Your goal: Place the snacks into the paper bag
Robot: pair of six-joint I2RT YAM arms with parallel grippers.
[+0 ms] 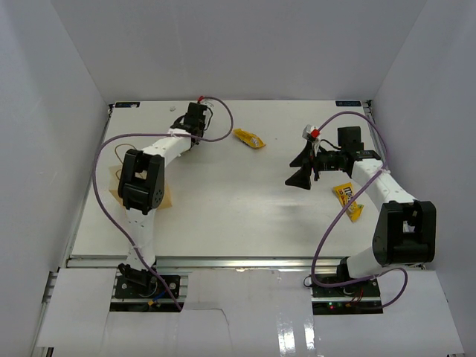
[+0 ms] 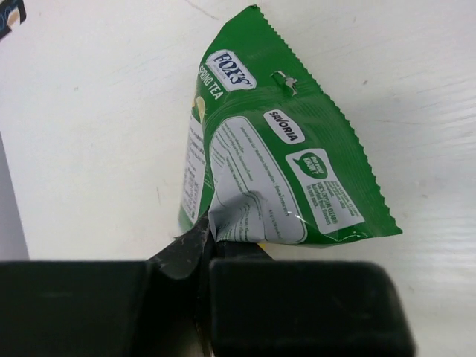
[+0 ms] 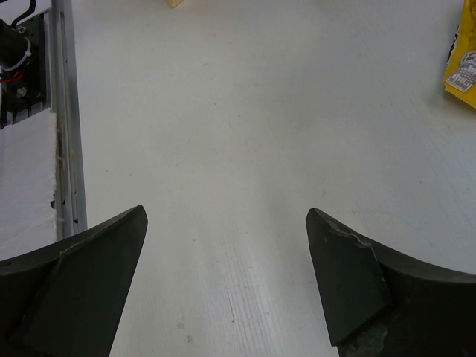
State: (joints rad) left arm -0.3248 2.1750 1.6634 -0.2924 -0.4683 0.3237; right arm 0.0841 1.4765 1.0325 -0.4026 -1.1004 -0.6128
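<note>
**Green packet in the left claw, bag lying back under its own arm**

The white table [image 1: 238,223] was walled on three sides, with plenty of bare surface across its middle. The paper bag [image 1: 114,186] sat near the left edge, mostly hidden beneath the left arm's elbow. Only tan corners showed on either side of it, and I could not tell which way its mouth faced.

The left gripper [image 1: 195,117] was reached out left of centre, near the back wall. From its wrist camera, its fingers were pinched tight on one corner of the green packet [image 2: 275,163]. The packet's long axis ran away from the claw, and I could not tell whether it had cleared the table.

From that claw, the bag lay back toward the robot's base and a little left. To my eye the carry meant folding the arm in over itself, with the left wall close by.

The right gripper [image 1: 301,169] hung over bare table right of centre, its jaws spread wide with nothing between them, well apart from the bag. The M&M's pack [image 1: 347,199] lay just beside the right forearm. The orange-yellow wrapper [image 1: 249,138] lay slantwise between the two claws, toward the back.
</note>
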